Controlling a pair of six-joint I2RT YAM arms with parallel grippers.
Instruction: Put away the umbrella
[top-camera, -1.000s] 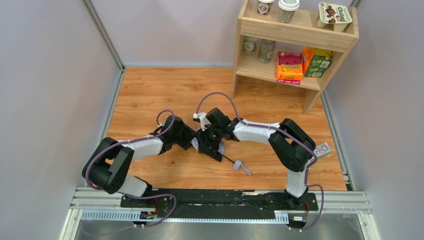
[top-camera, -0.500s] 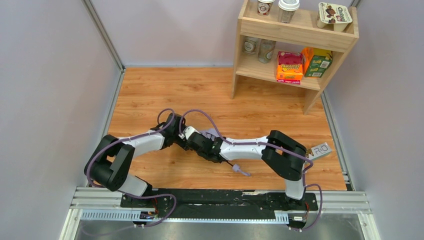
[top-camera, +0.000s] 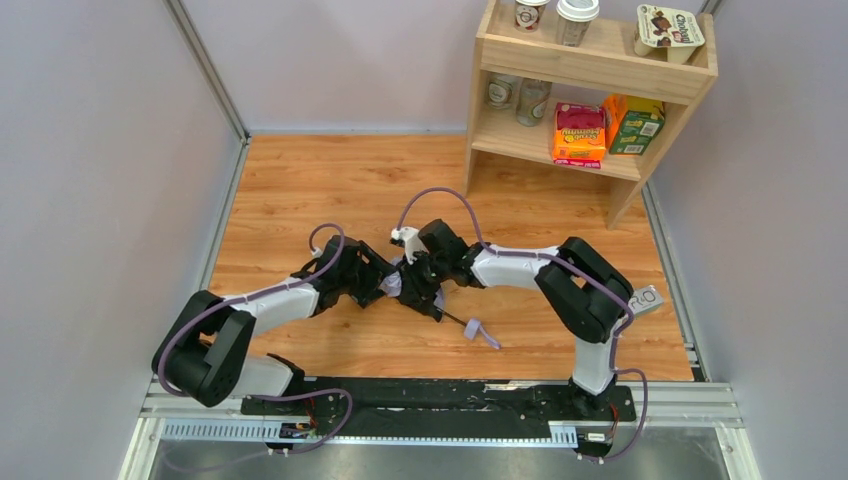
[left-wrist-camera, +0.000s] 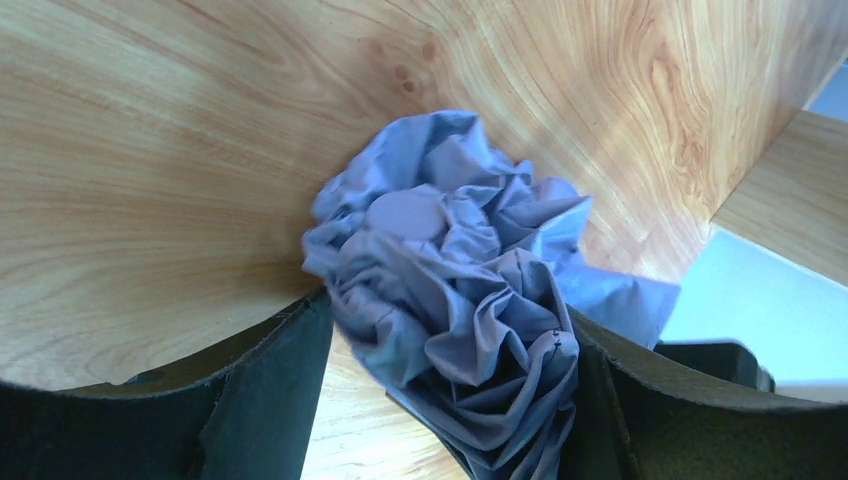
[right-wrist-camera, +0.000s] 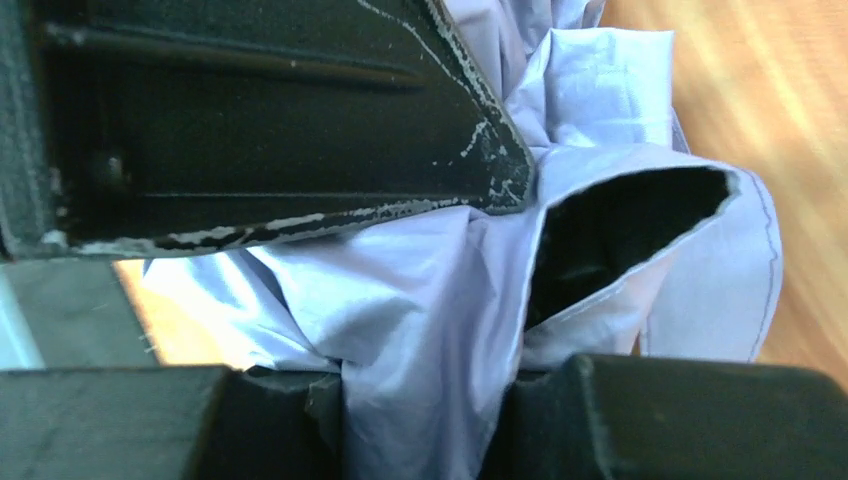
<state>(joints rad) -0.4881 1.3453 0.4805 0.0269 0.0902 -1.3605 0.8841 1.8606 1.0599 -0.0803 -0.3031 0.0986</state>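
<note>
Top view is bright and even, lit from overhead, with only soft shadows under the arms (top-camera: 510, 265) on the desk (top-camera: 300, 180), and it's sharp throughout. On the left wrist, the grain bows hard toward the edges, the fingers (left-wrist-camera: 260, 420) at 6 o'clock are dark, and there's pale glare at 3. On the right wrist, the fingers (right-wrist-camera: 700, 420) are too close and murky, the umbrella (right-wrist-camera: 420, 290) cloth glows, and the desk at 2 o'clock is smeared.

- There was one umbrella (left-wrist-camera: 450, 290).
- Two arms (top-camera: 270, 300) (top-camera: 520, 268).
- One shelf (top-camera: 600, 70).
- Two lidded cups (top-camera: 530, 12) (top-camera: 576, 15).
- Two jars (top-camera: 503, 90) (top-camera: 533, 98).
- Two boxes (top-camera: 580, 133) (top-camera: 633, 122).
- One tub (top-camera: 668, 28).
</note>
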